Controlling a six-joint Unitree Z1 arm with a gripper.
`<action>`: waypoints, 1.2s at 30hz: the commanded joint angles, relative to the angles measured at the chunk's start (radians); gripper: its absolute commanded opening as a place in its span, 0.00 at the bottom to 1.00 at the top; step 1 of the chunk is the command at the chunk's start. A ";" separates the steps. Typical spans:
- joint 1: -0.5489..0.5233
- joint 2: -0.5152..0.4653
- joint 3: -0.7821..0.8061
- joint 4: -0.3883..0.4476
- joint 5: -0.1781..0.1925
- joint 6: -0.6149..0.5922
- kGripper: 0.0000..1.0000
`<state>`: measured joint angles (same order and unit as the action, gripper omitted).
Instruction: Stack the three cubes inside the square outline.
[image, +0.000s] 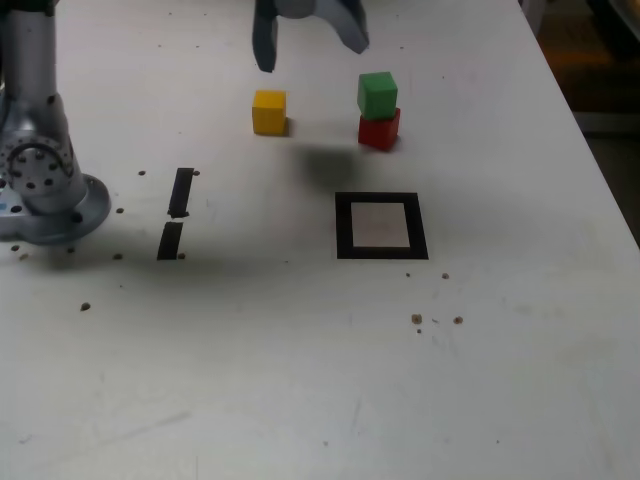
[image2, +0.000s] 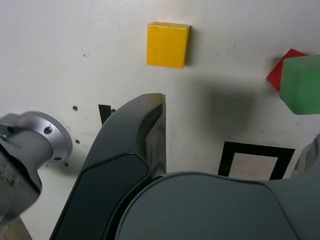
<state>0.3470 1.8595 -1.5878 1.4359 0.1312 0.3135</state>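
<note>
The white table (image: 300, 380) carries the arm's base (image: 40, 170) at the exterior view's left. The gripper (image: 310, 45) hangs open and empty above the cubes. The outline (image: 381, 226) holds nothing (white centre bare). Beyond it, green (image: 377, 95) sits on red (image: 380, 130); yellow (image: 269, 111) stands alone, apart to their left.

Hand (image: 310, 45) cropped at top edge; red cube (image2: 283, 75) partly hidden under green cube (image2: 301, 83).

Green cube (image: 377, 95) atop red cube (image: 380, 129), yellow cube (image: 269, 111) beside, square outline (image: 381, 226) empty.
</note>
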 joint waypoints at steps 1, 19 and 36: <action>0.002 0.015 -0.123 0.003 -0.011 -0.018 0.99; 0.022 0.168 -0.102 -0.069 -0.001 -0.088 0.92; 0.011 0.237 -0.140 -0.081 -0.018 -0.125 0.47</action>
<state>0.3636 2.1055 -1.7299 1.3590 0.1147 0.1905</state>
